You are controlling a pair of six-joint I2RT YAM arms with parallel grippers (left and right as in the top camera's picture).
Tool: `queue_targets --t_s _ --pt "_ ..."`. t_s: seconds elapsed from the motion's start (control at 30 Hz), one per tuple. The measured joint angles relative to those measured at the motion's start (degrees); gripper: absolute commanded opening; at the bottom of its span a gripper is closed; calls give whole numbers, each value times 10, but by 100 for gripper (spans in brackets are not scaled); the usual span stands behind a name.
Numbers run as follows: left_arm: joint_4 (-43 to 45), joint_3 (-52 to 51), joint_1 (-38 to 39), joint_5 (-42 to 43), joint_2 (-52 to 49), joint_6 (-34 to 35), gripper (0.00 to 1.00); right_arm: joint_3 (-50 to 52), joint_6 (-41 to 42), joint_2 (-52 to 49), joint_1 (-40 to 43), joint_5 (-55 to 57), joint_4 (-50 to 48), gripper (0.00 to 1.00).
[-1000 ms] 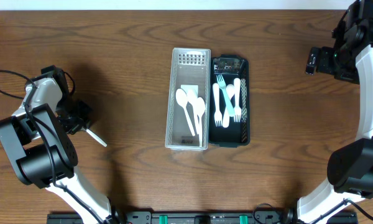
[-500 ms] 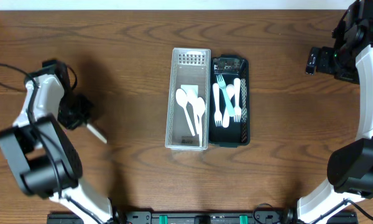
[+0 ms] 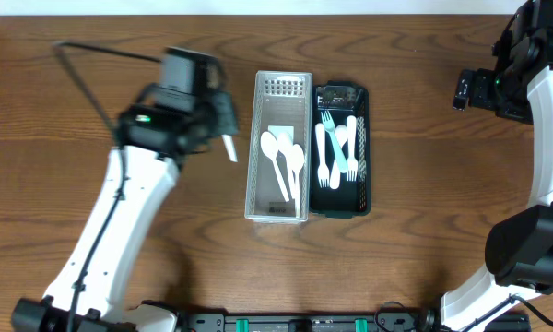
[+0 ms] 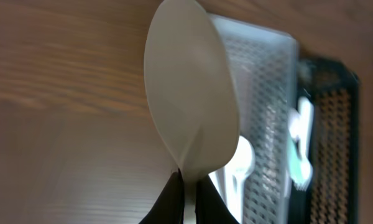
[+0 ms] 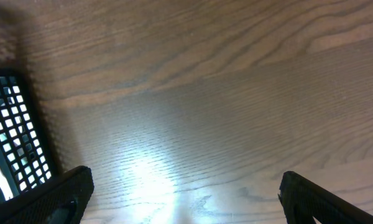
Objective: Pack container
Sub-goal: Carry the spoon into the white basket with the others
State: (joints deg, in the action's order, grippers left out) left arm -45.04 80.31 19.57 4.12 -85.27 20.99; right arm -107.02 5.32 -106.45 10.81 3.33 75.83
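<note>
My left gripper [image 3: 223, 129] is shut on a white plastic spoon [image 3: 229, 148] and holds it in the air just left of the clear container [image 3: 254, 148]. In the left wrist view the spoon [image 4: 189, 106] fills the middle, its handle pinched between my fingers [image 4: 188, 199], with the clear container [image 4: 267, 93] to its right. The clear container holds three white spoons [image 3: 284, 159]. The black container [image 3: 363, 148] beside it holds white forks [image 3: 336, 148] and a teal one. My right gripper [image 3: 463, 90] is open and empty at the far right, over bare table [image 5: 186, 124].
The two containers stand side by side at the table's centre. A black cable [image 3: 101, 53] loops from the left arm at the upper left. The black container's corner [image 5: 15, 137] shows at the left edge of the right wrist view.
My left arm has swung from the far left of the table to just left of the clear container, carrying the white spoon. The right arm has not moved.
</note>
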Motion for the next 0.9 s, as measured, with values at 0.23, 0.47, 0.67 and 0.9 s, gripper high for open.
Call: queue_targets --t_s 0.23,0.47,0.67,0.9 --pt "5 0 102 -2 -123 -3 6 0 0 0 0 -1 0 99" --pt "5 0 146 0 -209 -5 60 0 0 0 0 -2 0 99" --pt "5 0 142 0 -206 -10 96 0 -6 0 0 -6 0 99" --pt "9 0 107 -33 -135 -20 98 0 -14 0 0 -18 -52 99"
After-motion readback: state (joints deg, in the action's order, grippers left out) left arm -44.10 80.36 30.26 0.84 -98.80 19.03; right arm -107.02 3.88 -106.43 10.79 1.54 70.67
